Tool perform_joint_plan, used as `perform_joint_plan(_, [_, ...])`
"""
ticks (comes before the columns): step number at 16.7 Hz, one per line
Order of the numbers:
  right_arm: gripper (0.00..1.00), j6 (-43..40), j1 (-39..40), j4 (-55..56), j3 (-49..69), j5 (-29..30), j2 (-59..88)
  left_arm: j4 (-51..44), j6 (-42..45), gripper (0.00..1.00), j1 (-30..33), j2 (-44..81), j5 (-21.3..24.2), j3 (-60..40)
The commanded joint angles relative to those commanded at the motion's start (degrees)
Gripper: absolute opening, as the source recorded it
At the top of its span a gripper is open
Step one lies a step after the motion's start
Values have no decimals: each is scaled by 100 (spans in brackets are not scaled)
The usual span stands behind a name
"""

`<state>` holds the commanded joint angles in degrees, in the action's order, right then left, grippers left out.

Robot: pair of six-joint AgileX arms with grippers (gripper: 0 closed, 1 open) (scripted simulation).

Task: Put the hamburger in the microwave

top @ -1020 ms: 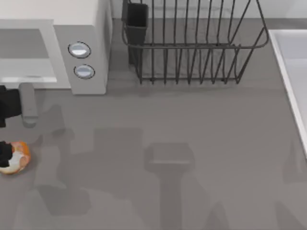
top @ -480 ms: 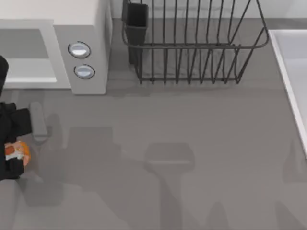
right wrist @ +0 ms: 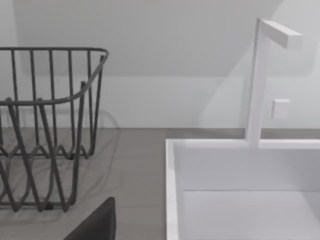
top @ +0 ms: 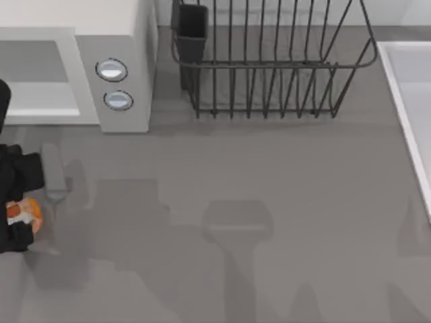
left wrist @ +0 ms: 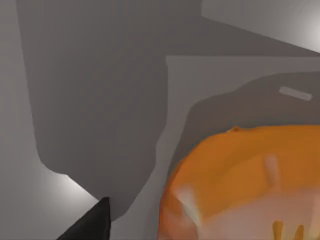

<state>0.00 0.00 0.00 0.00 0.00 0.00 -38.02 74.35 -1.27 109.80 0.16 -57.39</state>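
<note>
Two arms: left one at work at the table's left edge, right one parked off toward the sink side.
Left gripper (top: 20,215): black, low over the grey table (top: 269,202), its jaws open around the hamburger.
Hamburger (top: 24,212): on the table between the open jaws, not yet held, a small orange-and-white lump peeking out on the gripper's right side; in the left wrist view it looms large (left wrist: 250,190), orange on top, pale below.
Left fingers (left wrist: 90,225): one dark tip shows just beside the hamburger.
Microwave (top: 128,67): white box beyond the jaws, toward the table's back-left corner, door open, grey cavity facing the gripper; well apart from the hamburger.
Knobs (top: 111,69): two round silver ones on the microwave's front panel, one above the other.
Dish rack (top: 269,67): black wire, just right of the microwave, far from the jaws.
Sink (right wrist: 240,190): white basin at the table's right edge, with a white tap (right wrist: 257,80).
Right gripper (right wrist: 97,225): one dark finger shows near the rack; jaw state cannot be told.
</note>
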Motion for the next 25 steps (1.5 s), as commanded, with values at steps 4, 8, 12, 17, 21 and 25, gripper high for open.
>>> perform_joint_plan(4, [100,0,0,0,0,0,0,0,0,55,0,0,0,0])
perform_joint_plan(8, [100,0,0,0,0,0,0,0,0,25,0,0,0,0])
perform_joint_plan(12, [100,0,0,0,0,0,0,0,0,0,0,0,0,0])
perform_joint_plan(17, [100,0,0,0,0,0,0,0,0,0,0,0,0,0])
perform_joint_plan(21, [100,0,0,0,0,0,0,-439,-103,0,10,-358,42,-131])
perform_joint_plan(25, [100,0,0,0,0,0,0,-1076,-93,0,16,-594,42,-612])
